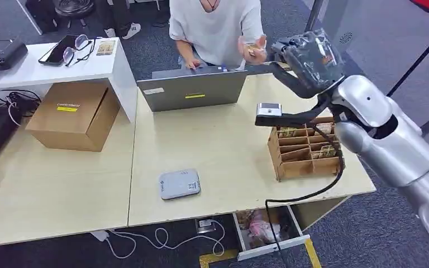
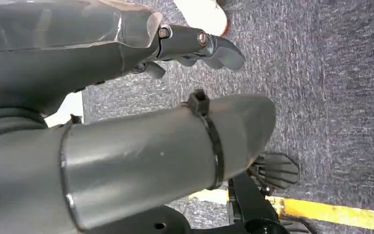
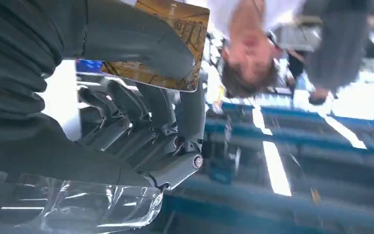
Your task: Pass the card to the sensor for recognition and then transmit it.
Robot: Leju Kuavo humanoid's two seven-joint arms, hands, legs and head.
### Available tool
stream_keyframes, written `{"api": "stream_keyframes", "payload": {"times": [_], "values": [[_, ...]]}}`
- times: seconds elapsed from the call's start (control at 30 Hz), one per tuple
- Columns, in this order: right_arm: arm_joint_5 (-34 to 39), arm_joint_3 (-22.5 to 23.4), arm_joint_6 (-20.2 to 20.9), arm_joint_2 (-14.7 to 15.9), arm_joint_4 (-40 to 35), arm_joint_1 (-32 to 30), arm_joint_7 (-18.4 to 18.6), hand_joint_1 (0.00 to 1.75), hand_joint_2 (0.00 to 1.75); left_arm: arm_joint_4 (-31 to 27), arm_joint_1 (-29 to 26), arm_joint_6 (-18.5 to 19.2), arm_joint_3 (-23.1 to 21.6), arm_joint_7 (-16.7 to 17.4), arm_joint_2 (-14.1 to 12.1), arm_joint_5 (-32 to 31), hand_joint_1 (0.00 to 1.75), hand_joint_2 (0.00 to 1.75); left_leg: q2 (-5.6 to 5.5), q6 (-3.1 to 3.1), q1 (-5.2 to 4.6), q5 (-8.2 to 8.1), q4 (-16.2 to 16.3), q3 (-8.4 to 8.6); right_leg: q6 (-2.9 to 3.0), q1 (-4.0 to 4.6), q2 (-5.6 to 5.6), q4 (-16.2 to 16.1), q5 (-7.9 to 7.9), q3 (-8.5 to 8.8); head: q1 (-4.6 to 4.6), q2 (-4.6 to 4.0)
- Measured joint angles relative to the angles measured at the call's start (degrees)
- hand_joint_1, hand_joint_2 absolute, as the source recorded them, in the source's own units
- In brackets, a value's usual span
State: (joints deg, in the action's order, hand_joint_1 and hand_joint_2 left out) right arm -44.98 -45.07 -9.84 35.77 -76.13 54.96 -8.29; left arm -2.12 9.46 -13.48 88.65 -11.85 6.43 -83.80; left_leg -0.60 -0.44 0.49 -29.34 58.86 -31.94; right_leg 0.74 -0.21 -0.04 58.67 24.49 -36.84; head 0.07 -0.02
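Light wood tables [image 1: 218, 139] pushed together on grey-blue carpet, white side table at back left with glasses and a phone. On the main table: grey laptop [image 1: 192, 89], flat grey sensor [image 1: 179, 184] near the front edge, cardboard organizer [image 1: 303, 151] with compartments at right, brown carton [image 1: 72, 114] at left. Person in white shirt [image 1: 215, 25] sits behind the laptop, one hand [image 1: 253, 47] raised. Right arm extends over the far right of the table, right hand [image 1: 307, 53] up close to that person's hand. Card [image 3: 173, 29], gold-brown print, pinched between right thumb [image 3: 136, 44] and fingers [image 3: 195, 112], well apart from the sensor. Left hand [image 2: 190, 46] hangs over the carpet, fingers loosely apart, holding nothing.
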Motion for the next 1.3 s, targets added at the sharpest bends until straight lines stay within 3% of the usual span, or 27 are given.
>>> {"api": "stream_keyframes", "payload": {"times": [0.1,0.27,0.5,0.83,1.07,1.3], "values": [[-2.03,-0.04,-6.34,-5.13,2.67,-0.71,-2.01,1.75,1.75,0.0,0.57,-0.31,0.0,0.9,0.22,-0.99,0.0,0.0,0.08,-0.03,0.04,0.02,0.0,0.03,0.05,0.03,0.09,0.02,-0.04,0.0,-0.02,0.0],[-6.49,-0.2,-15.57,-14.23,7.84,-2.28,-2.38,1.75,1.75,0.0,1.4,-1.03,0.0,0.9,0.72,-1.57,0.0,0.0,0.07,-0.1,0.07,0.07,0.0,0.08,0.07,0.07,0.12,0.05,-0.04,-0.01,0.0,0.0],[-9.26,-0.26,-22.04,-22.25,15.42,-1.86,-3.71,1.75,1.75,0.0,2.09,-1.82,0.0,1.77,1.16,-1.77,0.0,0.0,0.05,-0.14,0.07,0.09,0.0,0.04,0.07,0.05,0.11,0.06,-0.05,0.0,0.02,0.0],[-13.83,-2.56,-22.11,-31.2,31.31,4.71,1.84,1.75,1.75,0.02,2.23,-2.69,0.0,2.36,1.4,-1.58,0.0,0.0,0.06,-0.15,0.05,0.11,0.0,0.07,0.11,0.04,0.13,0.05,-0.08,-0.01,0.0,0.0],[-14.92,-3.21,-19.62,-34.65,41.56,9.17,5.22,1.75,1.75,0.0,2.69,-3.15,0.0,2.76,1.75,-1.2,0.0,0.0,0.06,-0.16,0.05,0.11,0.0,0.07,0.12,0.04,0.12,0.05,-0.09,-0.01,0.02,0.0],[-16.44,-3.8,-18.55,-35.7,46.97,10.93,7.55,1.75,1.75,0.0,2.91,-3.46,0.0,2.65,2.21,-1.14,0.0,0.0,0.06,-0.15,0.04,0.11,0.0,0.07,0.12,0.04,0.12,0.05,-0.09,-0.01,0.0,0.0]]}}
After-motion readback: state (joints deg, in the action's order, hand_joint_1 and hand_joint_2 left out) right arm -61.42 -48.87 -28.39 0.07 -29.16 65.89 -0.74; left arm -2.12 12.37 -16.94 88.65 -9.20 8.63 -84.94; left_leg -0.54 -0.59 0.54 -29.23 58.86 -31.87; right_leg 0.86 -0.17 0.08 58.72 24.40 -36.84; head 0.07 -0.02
